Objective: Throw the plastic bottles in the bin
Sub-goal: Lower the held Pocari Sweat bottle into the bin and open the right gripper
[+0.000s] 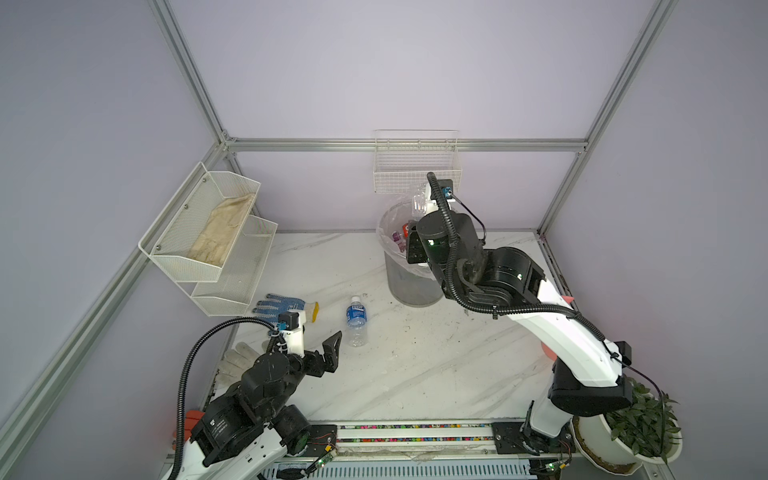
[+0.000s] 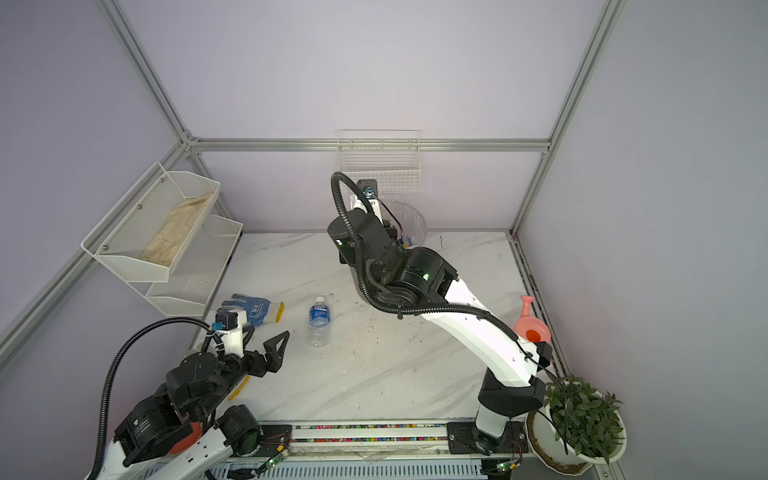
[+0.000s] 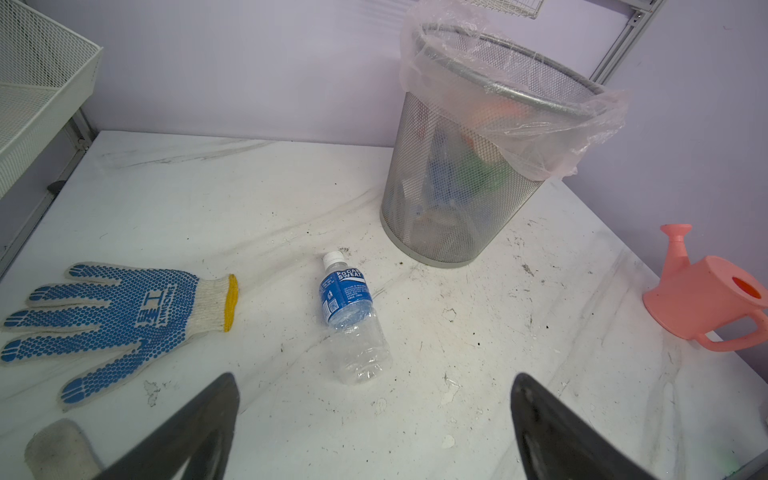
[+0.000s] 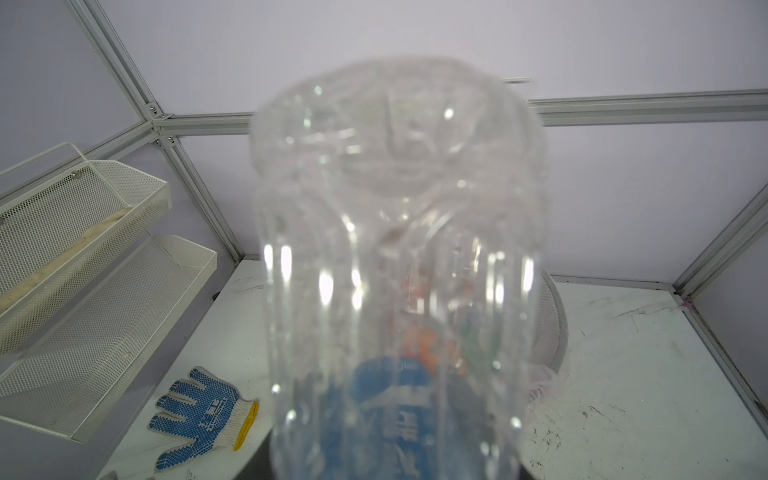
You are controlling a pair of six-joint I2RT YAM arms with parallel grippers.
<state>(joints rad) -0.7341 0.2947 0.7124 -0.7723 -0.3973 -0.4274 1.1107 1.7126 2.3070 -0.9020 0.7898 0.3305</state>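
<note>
**Drop step at the bin.** The right gripper, clamped on a clear ribbed plastic bottle, holds it in the air above the mouth of the tall grey mesh bin, which is lined with a clear plastic bag. The next move appears to call only for the jaws to part while the bottle hangs inside the rim, not over its edge.

Across the white marbled table, the left gripper hovers with its 2 jaws spread wide, holding nothing. It points at 1 blue-labelled, white-capped bottle lying on its side. That bottle lies between a blue-dotted work glove and the bin, touching neither. It looks like the next pick, and would need a grasp across its body.

The held bottle almost fills the right wrist view, and the fingers gripping it show only at the bottom edge. The left wrist view alone looks through the mesh at blue, green and orange shapes, probably bottles inside. A pink plastic watering can stands plainly in a top view and in the left wrist view; the right wrist view misses it.
</note>
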